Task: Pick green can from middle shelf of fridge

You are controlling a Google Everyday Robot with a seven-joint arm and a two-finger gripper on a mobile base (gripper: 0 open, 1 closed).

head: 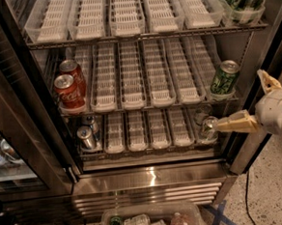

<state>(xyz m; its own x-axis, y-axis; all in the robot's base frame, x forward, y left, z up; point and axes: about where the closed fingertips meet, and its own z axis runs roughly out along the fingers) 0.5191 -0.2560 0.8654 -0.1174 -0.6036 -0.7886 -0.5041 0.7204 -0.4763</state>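
In the single camera view, the tall drinks fridge with a shiny stainless steel base (150,179) stands with its three wire racks exposed. The middle shelf, a wire rack carrying long white slotted plastic lanes (134,81), holds the green aluminium can with a silver top (224,77) upright at the front of its rightmost lane. At the far left of the same rack, two red cola cans (69,89) stand one behind the other.

The robot's cream-coloured pincer (239,99) comes in from the right edge, outside the rack and lower than the green can, well apart from it. Its two fingers are spread wide, one pointing up beside the door frame, the other (236,123) reaching left at the level of the bottom rack, with nothing held between them. That lower fingertip lies just beside a plain silver can (207,127); it may be touching, I cannot tell.

On the speckled floor below sits a clear plastic bin of bottles (153,211).
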